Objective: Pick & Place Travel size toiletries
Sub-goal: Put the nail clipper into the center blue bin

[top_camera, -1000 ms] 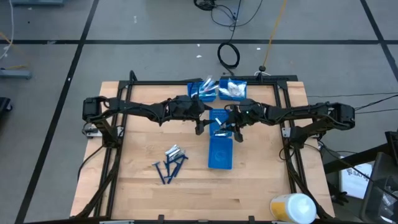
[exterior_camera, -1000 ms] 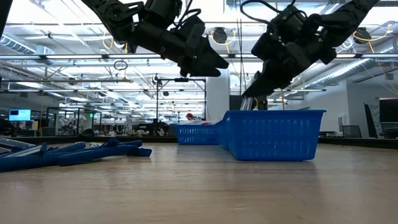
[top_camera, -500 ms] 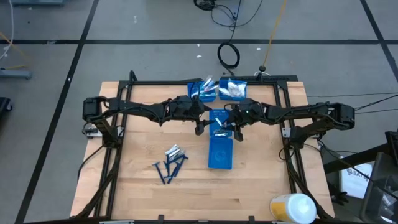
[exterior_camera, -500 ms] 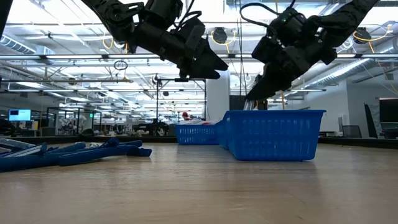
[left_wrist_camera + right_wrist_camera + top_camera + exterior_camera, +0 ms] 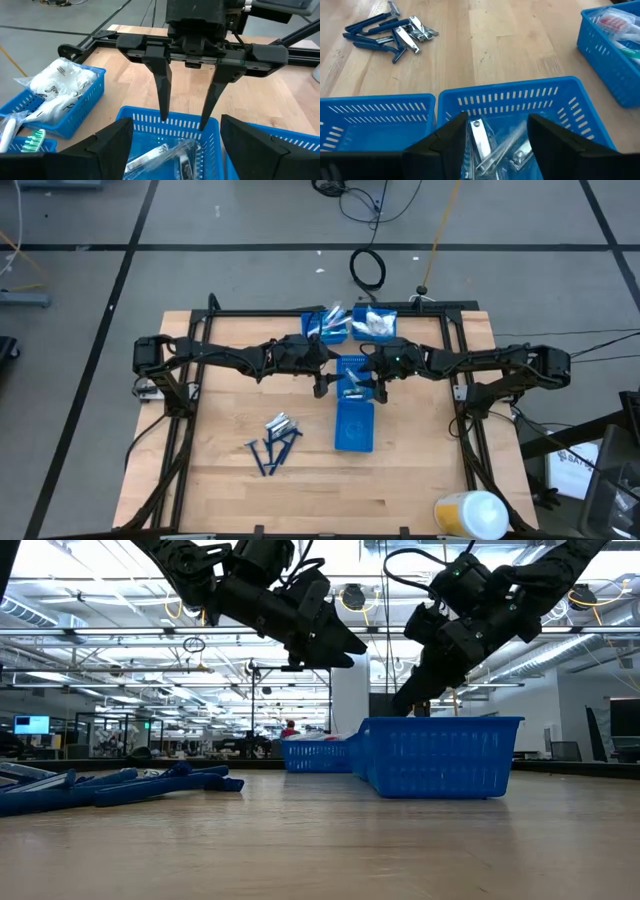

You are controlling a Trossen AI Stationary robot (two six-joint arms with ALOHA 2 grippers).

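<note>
The right end effector (image 5: 370, 388) hangs released over the middle blue bin (image 5: 354, 425), where clear packets (image 5: 492, 145) lie. The left end effector (image 5: 322, 385) hovers beside it, fingers spread and empty. Dark blue razors (image 5: 270, 450) lie on the bench (image 5: 220, 470).

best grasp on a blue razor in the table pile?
Take a razor by mid-handle, from above, end effector closing across the handle. They lie flat and tangled beside the silvery clippers, so pick an outer one, probably at the pile's near edge; the T-heads look awkward to pinch.
</note>
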